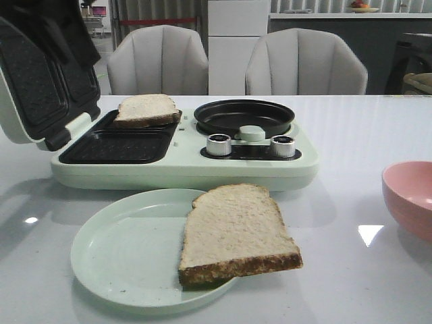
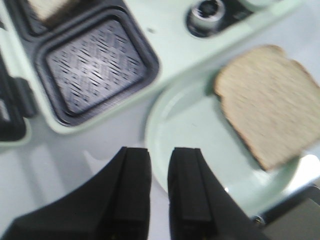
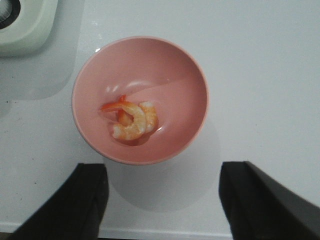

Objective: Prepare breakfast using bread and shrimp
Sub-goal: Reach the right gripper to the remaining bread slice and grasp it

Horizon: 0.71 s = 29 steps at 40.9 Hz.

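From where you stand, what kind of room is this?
Probably a kitchen or dining area, perhaps staged: a breakfast maker sits on a white table, padded chairs face it, and a counter with fruit runs behind.

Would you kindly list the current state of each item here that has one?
Breakfast maker lid: open, tilted back.
Bread slice: lying in rear sandwich tray.
Second bread slice: on the green plate, overhanging its rim.
Shrimp: in the pink bowl.
Frying pan: empty.
Left gripper: nearly closed, empty.
Right gripper: open, empty.

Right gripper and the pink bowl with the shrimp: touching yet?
Apart. The right wrist view shows the right gripper open, with white table visible between both fingers and the pink bowl holding the shrimp.
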Motion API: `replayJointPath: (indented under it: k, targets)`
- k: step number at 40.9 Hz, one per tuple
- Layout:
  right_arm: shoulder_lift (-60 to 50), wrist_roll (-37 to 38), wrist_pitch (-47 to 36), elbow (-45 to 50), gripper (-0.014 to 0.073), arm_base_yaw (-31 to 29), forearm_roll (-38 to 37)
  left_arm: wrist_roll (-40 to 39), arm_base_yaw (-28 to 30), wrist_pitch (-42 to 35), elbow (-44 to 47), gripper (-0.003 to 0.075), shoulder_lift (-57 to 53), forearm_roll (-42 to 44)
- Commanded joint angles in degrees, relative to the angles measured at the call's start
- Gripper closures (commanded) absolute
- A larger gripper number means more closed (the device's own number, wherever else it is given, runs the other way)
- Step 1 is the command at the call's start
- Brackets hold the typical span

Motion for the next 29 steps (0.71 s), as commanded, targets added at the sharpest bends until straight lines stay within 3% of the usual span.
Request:
replayJointPath:
  k: [1, 18, 23, 29]
  targets:
    - [-0.14, -0.18, -3.12, -1.7, 0.0024, -0.15, -0.14, -0.13, -2.43, -4.48, 2.22, 0.0526, -6.08, -1.76]
    - [-0.14, -0.18, -3.71, -1.7, 0.0024, -0.15, 3.09, -0.13, -10.96, -7.47, 15.56, 0.0526, -25.19, -6.78]
    - [-0.13, -0.53, -0.98, -1.7, 0.0024, -0.09, 10.8, -0.13, -12.54, -7.47, 17.73, 0.0526, -29.76, -8.1]
    - [1.75, -10.84, 2.16, -1.7, 0.0024, 3.0, 23.02, -0.13, -13.08, -7.45, 18.62, 0.0526, -32.72, -8.53]
